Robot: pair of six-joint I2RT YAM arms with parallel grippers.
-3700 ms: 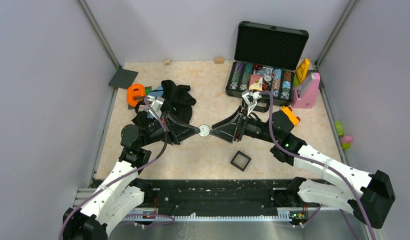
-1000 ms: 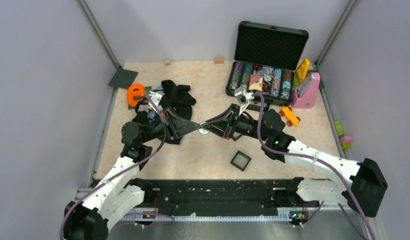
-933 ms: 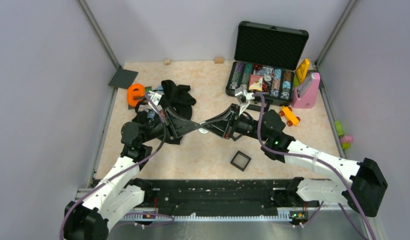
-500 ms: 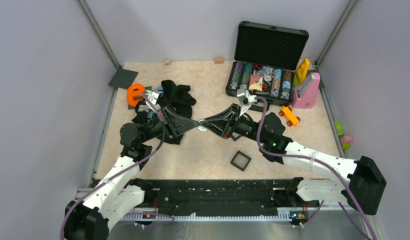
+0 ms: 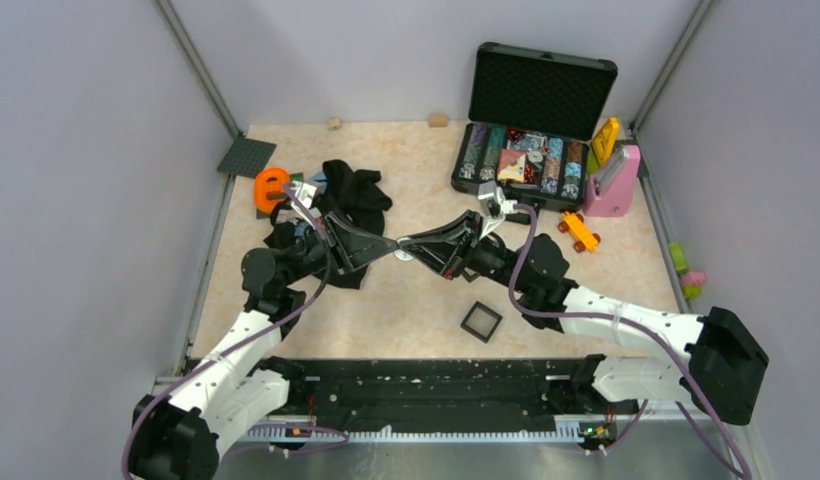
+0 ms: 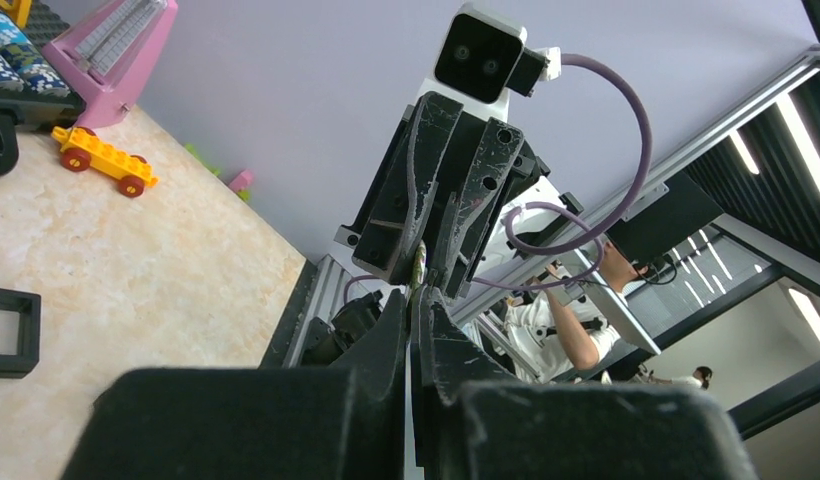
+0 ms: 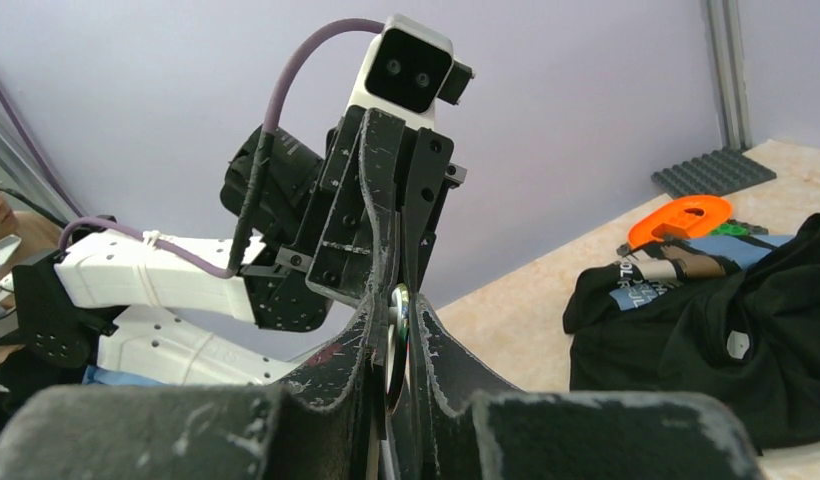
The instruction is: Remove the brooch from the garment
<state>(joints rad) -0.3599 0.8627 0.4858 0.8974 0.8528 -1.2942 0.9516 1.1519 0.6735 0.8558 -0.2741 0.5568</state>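
Note:
The brooch (image 7: 395, 335), a small round disc seen edge-on, hangs in the air above the table's middle, off the garment. My two grippers meet tip to tip on it. The right gripper (image 7: 394, 305) (image 5: 407, 247) is shut on the disc, flat between its pads. The left gripper (image 6: 414, 295) (image 5: 393, 246) is shut, its tips pinching the disc's far rim (image 6: 419, 268). The garment (image 5: 351, 195), a crumpled black top with a blue printed patch, lies at the left rear behind the left arm, also seen as the garment (image 7: 726, 330) in the right wrist view.
An open black case (image 5: 531, 160) of chips stands at the back right, with a pink object (image 5: 614, 185) and an orange toy car (image 5: 578, 231) beside it. A small square black frame (image 5: 481, 320) lies near the front. An orange piece (image 5: 272, 187) and grey baseplate (image 5: 247, 156) sit at the far left.
Both grippers, joined on the brooch, have drifted slightly left and toward the back. The right jaws have closed much further. Earlier the disc showed face-up; now it is partly covered by the right fingertips.

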